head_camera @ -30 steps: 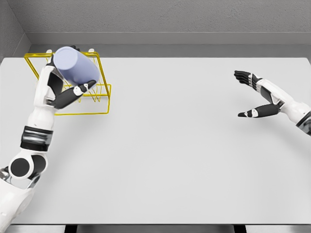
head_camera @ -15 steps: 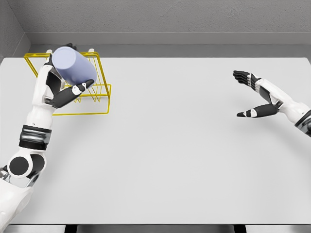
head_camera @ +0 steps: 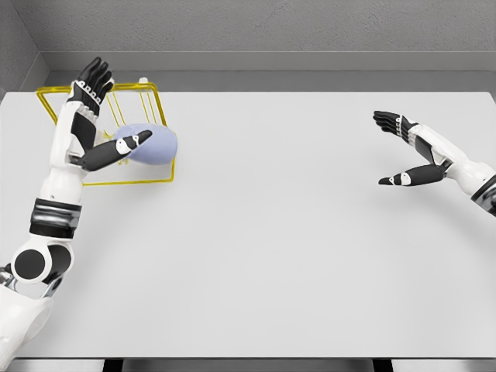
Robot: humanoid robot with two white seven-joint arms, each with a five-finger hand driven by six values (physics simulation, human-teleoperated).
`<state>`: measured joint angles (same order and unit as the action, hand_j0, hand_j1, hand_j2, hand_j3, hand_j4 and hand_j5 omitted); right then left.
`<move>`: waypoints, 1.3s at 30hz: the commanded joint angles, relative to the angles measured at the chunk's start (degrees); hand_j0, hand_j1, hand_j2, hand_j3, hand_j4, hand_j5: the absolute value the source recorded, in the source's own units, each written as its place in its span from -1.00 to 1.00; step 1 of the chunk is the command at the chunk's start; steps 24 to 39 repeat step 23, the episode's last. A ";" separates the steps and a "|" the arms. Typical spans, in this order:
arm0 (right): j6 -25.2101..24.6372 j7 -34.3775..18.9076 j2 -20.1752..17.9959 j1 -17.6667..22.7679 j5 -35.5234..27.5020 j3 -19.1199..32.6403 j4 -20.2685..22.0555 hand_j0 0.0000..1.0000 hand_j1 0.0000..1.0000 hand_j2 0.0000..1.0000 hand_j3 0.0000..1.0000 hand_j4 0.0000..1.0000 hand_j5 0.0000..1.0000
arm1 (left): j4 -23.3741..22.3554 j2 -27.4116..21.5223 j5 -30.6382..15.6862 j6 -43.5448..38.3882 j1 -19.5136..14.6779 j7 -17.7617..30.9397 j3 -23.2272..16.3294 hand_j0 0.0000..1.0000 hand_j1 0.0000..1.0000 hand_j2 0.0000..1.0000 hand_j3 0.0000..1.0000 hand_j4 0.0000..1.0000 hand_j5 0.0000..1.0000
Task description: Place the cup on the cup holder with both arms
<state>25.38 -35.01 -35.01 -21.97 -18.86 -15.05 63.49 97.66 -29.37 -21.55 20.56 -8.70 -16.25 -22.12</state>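
Note:
A pale lavender cup (head_camera: 149, 145) lies inside the yellow wire cup holder (head_camera: 159, 174) at the table's far left. My left hand (head_camera: 105, 108) is over the holder with its fingers spread; the thumb (head_camera: 124, 147) reaches across the front of the cup and the other fingertips (head_camera: 93, 75) point up, away from it. Nothing is gripped. Far to the right my right hand (head_camera: 395, 151) hovers above the table, fingers spread and empty.
The white table (head_camera: 263, 232) stretches wide between the two arms. A grey back wall (head_camera: 271, 31) runs behind the holder, and the table's left edge is close to the holder.
The left hand has let go of the cup: its fingers opened upward and the cup dropped from the raised hand down into the wire holder. The right arm stayed almost still.

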 commanded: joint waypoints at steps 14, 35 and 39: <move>-0.15 0.01 0.03 -0.09 -0.47 -0.33 0.05 1.00 1.00 1.00 1.00 1.00 1.00 | 1.74 -0.96 1.07 3.96 4.22 -0.27 4.98 1.00 1.00 1.00 1.00 1.00 1.00; -0.15 0.01 0.03 -0.09 -0.47 -0.42 0.05 1.00 1.00 1.00 1.00 1.00 1.00 | 3.24 -1.84 0.81 7.57 9.84 -2.64 9.12 1.00 1.00 1.00 1.00 1.00 1.00; -0.15 0.01 0.03 -0.09 -0.47 -0.42 0.05 1.00 1.00 1.00 1.00 1.00 1.00 | 3.24 -1.84 0.81 7.57 9.84 -2.64 9.12 1.00 1.00 1.00 1.00 1.00 1.00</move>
